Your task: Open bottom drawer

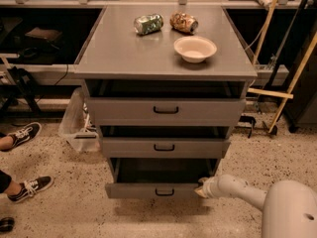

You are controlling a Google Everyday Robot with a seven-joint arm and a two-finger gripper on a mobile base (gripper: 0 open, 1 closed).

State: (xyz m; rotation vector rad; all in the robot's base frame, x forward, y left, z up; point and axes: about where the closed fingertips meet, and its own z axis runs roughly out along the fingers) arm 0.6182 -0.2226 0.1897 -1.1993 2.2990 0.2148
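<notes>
Shoes (22,135): two black sneakers on somebody's feet, well to the left of the bottom drawer; the legs are cut off by the picture's edge.
Plastic bag (77,125): on the floor, up and left of the bottom drawer, against the cabinet's side; I can't make out what's in it.
Bottom drawer (131,190): lowest of the three grey fronts, pulled partway out, so a dark gap shows behind its front.
Handle (164,192): small black bar at the middle of the bottom drawer's front, with nothing on it.
Tabletop (114,48): high above the bottom drawer, carrying a green can (148,24), a brown can (184,22) and a pale bowl (195,48); none of them matter to this job.
Pincer (202,188): at the right end of the bottom drawer's front, touching it or just beside it; it is clenched, but I cannot tell whether it hooks the edge.
Arm (242,192): white, running right from the bottom drawer to a rounded body cut off at the corner.
Step in hand: by my reckoning the pull itself, well begun but not finished.
Next move: likely a straight draw outward, away from the cabinet; pulling from the right end and not the handle could skew the tray in its runners, so it wants to be even and slow.
Hard to see: the bottom drawer's inside is too dark to tell its contents or how much travel remains.
</notes>
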